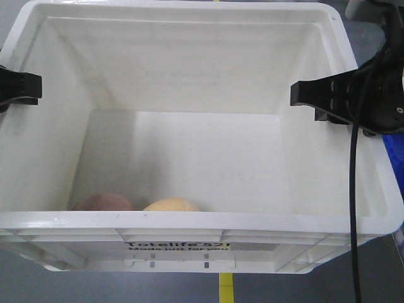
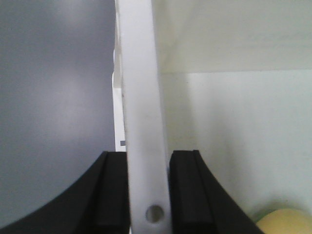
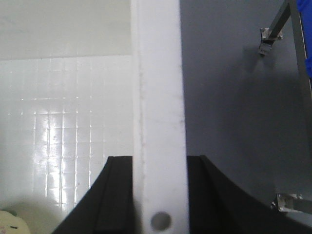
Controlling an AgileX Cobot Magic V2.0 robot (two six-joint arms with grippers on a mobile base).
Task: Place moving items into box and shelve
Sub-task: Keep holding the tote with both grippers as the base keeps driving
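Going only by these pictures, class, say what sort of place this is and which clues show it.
Probably a workshop or warehouse-type room, not a home: a smooth grey floor, a yellow tape line marked on it, and a metal frame with brackets beside the white crate.

Two plush fruits [image 1: 104,202] [image 1: 172,204], one crate [image 1: 265,219]

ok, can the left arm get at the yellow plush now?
Probably not: the left gripper is shut on the rim of the crate. The yellow plush lies uncovered on the crate floor by the near wall, so the way looks free once it lets go.
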